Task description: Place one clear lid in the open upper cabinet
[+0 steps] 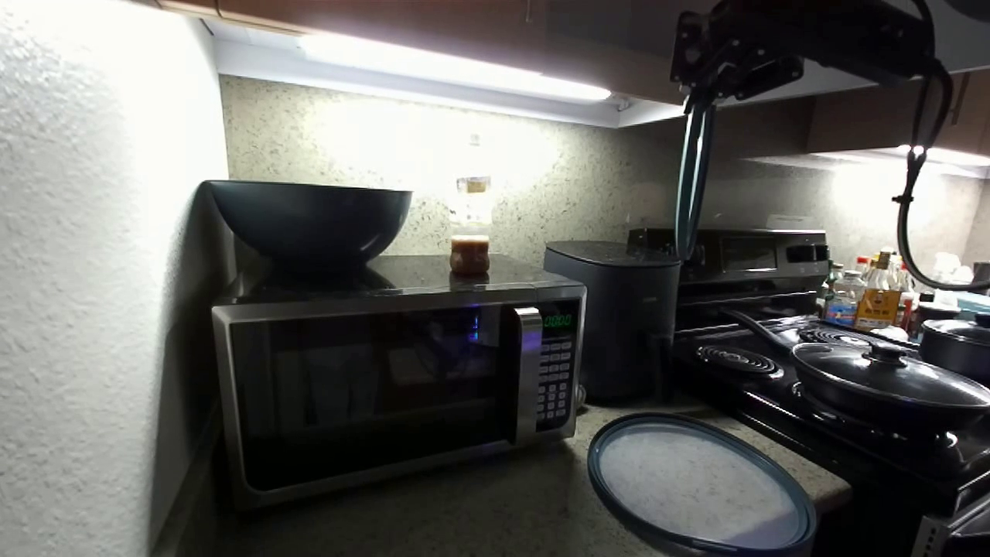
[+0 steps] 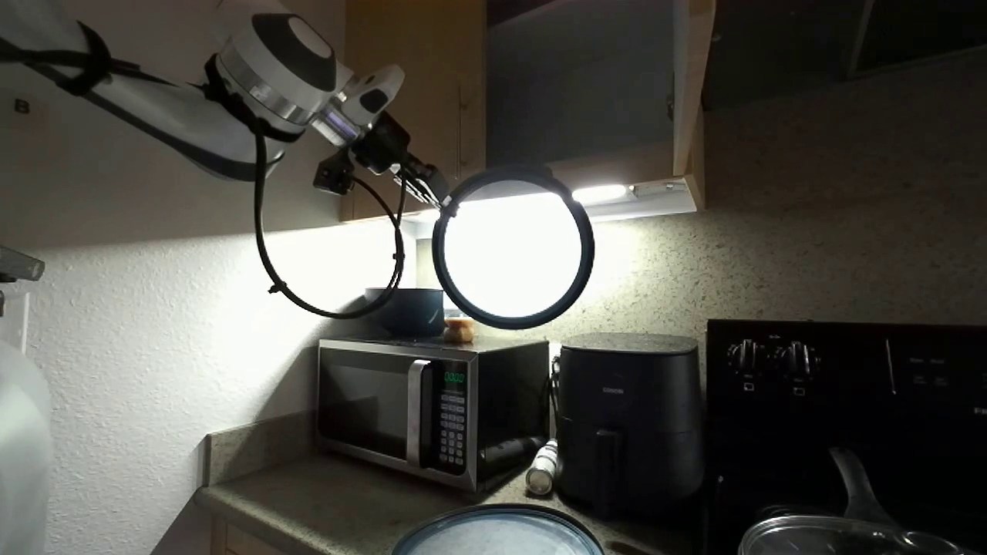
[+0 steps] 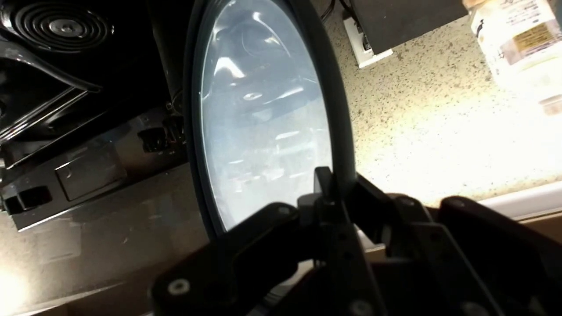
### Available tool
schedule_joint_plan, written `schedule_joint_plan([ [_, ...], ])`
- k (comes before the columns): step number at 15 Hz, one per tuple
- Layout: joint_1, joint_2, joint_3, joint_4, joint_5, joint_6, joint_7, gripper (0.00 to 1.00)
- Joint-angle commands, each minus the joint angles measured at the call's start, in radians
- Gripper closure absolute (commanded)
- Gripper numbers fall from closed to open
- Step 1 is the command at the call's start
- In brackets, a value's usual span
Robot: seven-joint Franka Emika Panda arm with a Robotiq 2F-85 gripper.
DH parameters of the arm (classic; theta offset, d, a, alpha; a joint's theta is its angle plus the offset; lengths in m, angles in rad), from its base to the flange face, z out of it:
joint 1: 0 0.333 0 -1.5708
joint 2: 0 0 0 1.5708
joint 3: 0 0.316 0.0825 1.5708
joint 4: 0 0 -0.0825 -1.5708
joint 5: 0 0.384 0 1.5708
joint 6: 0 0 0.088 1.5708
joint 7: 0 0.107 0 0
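Gripper (image 3: 337, 184) is clenched on the rim of the clear lid (image 2: 513, 254); in wrist view, lower ctr, the dark rim runs btwn its two jaws. Lid hangs roughly vertical mid-frame in an exterior view, held by its upper-left edge, mostly below the btm edge of the upper cab (image 2: 582, 89), top ctr-right there. Not in yet; I'd call this the lift/carry stage, prob. past halfway.

To do it well: raise first, until the lid's lowest edge clears the cab floor, then push in. Depth gap btwn lid & cab front is hard to tell, so leave room on the way up. Aim left of the swung-out door (image 2: 694, 77), upper right of that frame, so the rim doesn't knock it. Grasp is on one edge only, so lid will prob. swing or twist; go slow, no jerks. Inside, get the lower edge resting or leaning on smth b4 letting go, else it likely tips or rolls out. Leave the second lid (image 1: 700, 487), lower right in an exterior view, alone: job's just one.
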Motion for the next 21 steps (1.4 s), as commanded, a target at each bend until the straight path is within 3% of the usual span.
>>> schedule_joint_plan([
  [1,0.052,0.049,-0.051,0.067,0.067,-0.025,-0.084,0.93],
  [5,0.137,0.098,-0.136,0.197,0.155,-0.114,-0.24,0.93],
  [7,0.125,0.132,-0.154,0.305,0.169,-0.17,-0.288,0.93],
  [11,0.06,0.253,-0.141,0.509,0.147,-0.172,-0.247,0.93],
  [12,0.078,0.165,-0.152,0.412,0.148,-0.165,-0.249,0.89],
  [16,0.073,0.252,-0.153,0.494,0.139,-0.167,-0.243,0.89],
  [17,0.074,0.256,-0.153,0.496,0.139,-0.167,-0.243,0.94],
  [21,-0.003,0.292,-0.141,0.613,-0.005,-0.101,-0.276,0.93],
])
